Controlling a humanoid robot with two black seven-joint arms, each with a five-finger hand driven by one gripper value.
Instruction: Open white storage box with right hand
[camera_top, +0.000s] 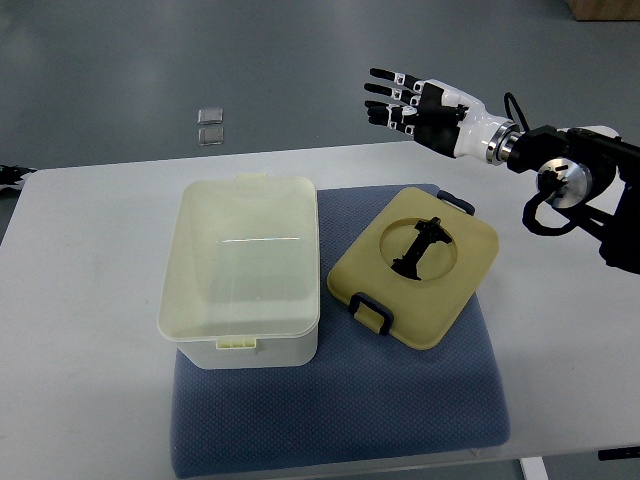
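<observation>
White storage box (240, 270) stands open, empty — lid (415, 262) beside it — right hand (415, 102) fingers spread.

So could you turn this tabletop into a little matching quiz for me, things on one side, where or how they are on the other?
Things:
1. white storage box
2. lid
3. right hand
4. blue mat

States:
A. raised above the table's far edge, fingers spread, holding nothing
B. open and empty
C. spread under the box and lid
D. lying flat to the right of the box

Pairs: 1-B, 2-D, 3-A, 4-C
</observation>
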